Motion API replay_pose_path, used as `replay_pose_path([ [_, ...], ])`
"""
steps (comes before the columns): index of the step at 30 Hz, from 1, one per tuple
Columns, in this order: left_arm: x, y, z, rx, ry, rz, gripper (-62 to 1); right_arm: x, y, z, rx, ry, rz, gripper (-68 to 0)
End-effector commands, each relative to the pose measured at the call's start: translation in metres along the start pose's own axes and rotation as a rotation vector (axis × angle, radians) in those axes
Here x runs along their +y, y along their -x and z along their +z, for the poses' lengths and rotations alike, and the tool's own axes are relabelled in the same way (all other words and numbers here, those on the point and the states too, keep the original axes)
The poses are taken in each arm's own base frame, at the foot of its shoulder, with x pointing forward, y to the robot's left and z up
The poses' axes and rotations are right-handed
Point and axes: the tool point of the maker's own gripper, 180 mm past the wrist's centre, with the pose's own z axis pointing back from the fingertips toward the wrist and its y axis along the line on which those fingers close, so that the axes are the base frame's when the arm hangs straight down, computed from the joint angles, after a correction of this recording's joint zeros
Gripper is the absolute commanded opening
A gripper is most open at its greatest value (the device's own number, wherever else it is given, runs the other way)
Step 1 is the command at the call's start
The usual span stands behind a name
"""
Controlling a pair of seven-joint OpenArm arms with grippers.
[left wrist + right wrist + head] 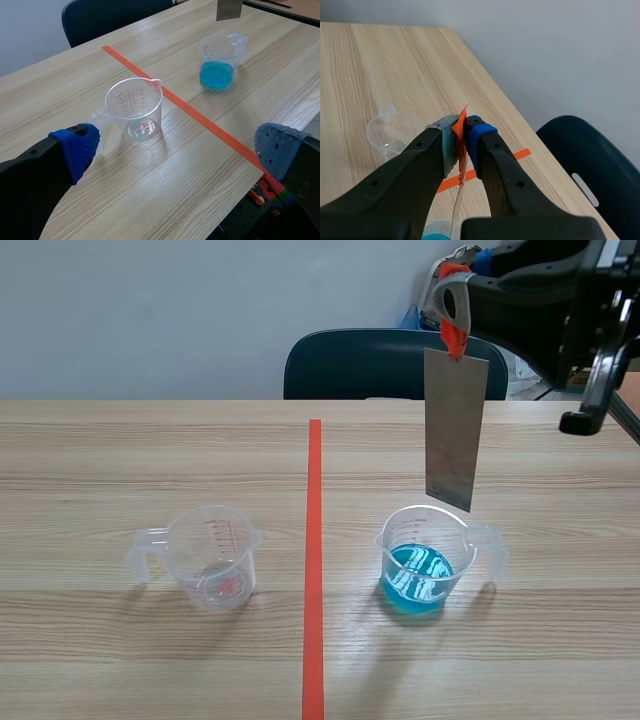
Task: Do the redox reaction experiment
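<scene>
I can read no words or numbers anywhere. The cup (pixel 215 565) at the lower left of the scene view carries printed graduation marks, but their figures are too small for me to read.

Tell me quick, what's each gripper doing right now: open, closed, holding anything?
Left gripper: open, holding nothing.
Right gripper: closed on the metal strip, gripping its orange-taped top end.
</scene>
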Motion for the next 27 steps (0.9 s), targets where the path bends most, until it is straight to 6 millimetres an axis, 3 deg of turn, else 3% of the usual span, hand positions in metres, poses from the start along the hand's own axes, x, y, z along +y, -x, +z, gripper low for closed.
replay_pose_path([
  [1, 0.000, -0.005, -0.001, -0.024, -0.008, 0.009, 1.4, 0.000, -0.015, -0.001, -0.051, -0.011, 0.018, -67.1],
  [9, 0.000, -0.001, -0.005, -0.004, 0.007, -0.030, 1.0, 0.000, -0.015, -0.001, -0.051, -0.011, 0.018, -67.1],
  [12, -0.001, 0.006, -0.011, 0.037, 0.042, -0.088, -18.6, 0.000, -0.015, -0.001, -0.051, -0.011, 0.018, -67.1],
  [16, 0.004, 0.010, -0.019, 0.062, 0.060, -0.125, -58.2, 0.000, -0.015, -0.001, -0.051, -0.011, 0.018, -67.1],
  [27, 0.015, -0.007, -0.052, -0.012, 0.097, -0.180, -57.7, 0.000, -0.015, -0.001, -0.052, -0.011, 0.018, -67.1],
])
